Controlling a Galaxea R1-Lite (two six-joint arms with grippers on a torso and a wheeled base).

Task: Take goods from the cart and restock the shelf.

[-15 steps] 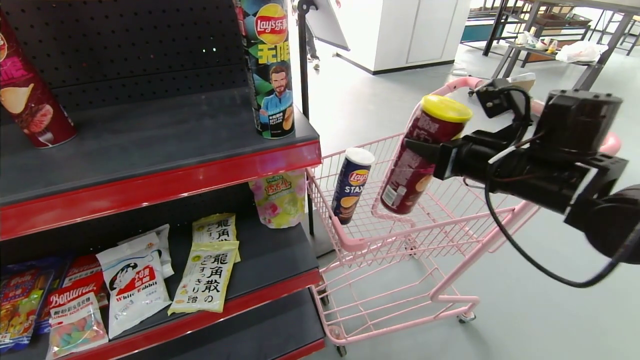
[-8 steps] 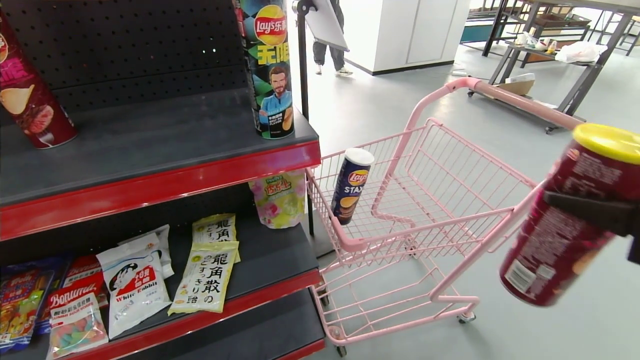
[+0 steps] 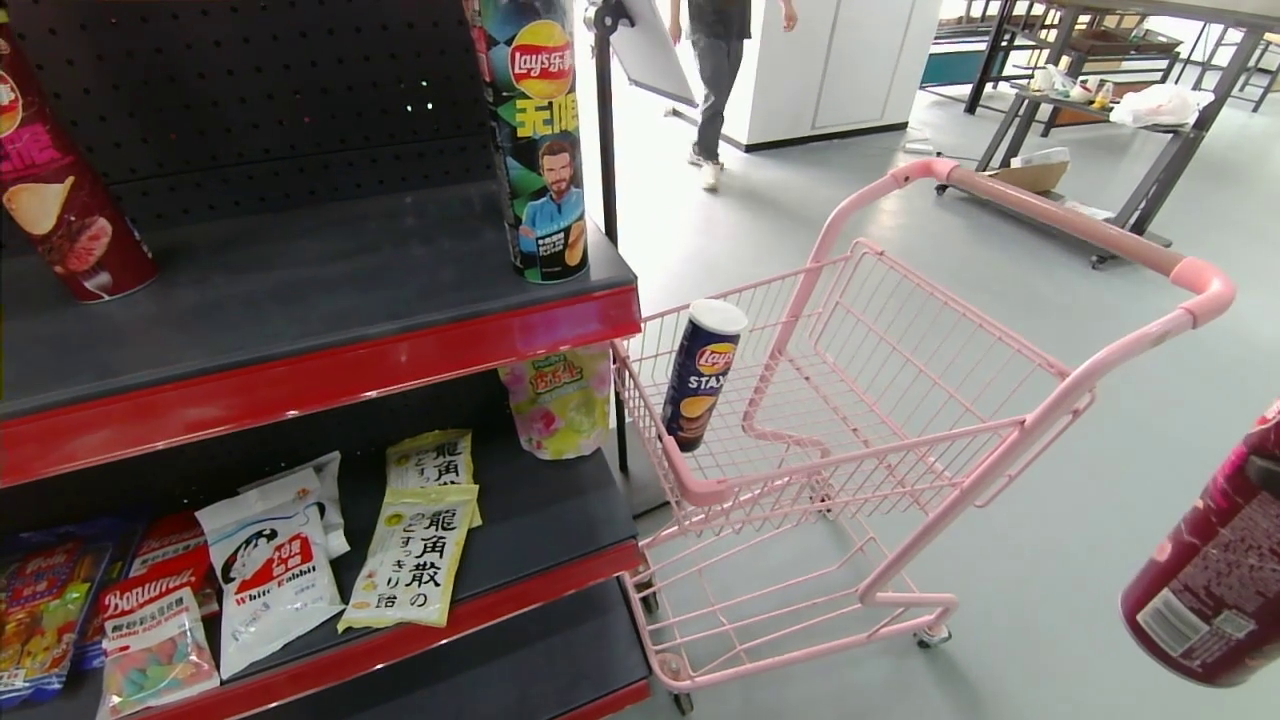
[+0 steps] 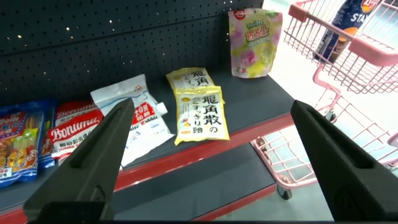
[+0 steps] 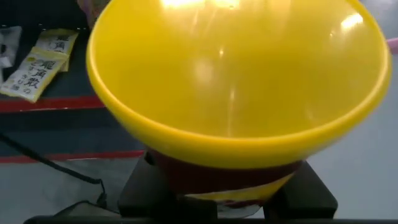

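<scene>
Dark-red cylindrical chip can with yellow lid [image 3: 1215, 580], half cut off at the edge, right of the pink wire cart [image 3: 1195, 275]
Pinched in right gripper [image 5: 227, 196], fingers mostly hidden behind lid; left gripper [image 4: 208, 162] spread wide, nothing in it.

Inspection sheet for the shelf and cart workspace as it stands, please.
Surface: upper shelf holds a maroon chip can and a tall chip can.
Job's things: blue chip can tilted in the pink cart; yellow-lidded maroon can in the right tool.
Clutter: candy bags lying on the lower shelf.
Tools: left tool open, facing the lower shelf; right tool shut on the can.
Cables: black cable by the right tool.
Surroundings: metal-frame tables behind the cart.
</scene>
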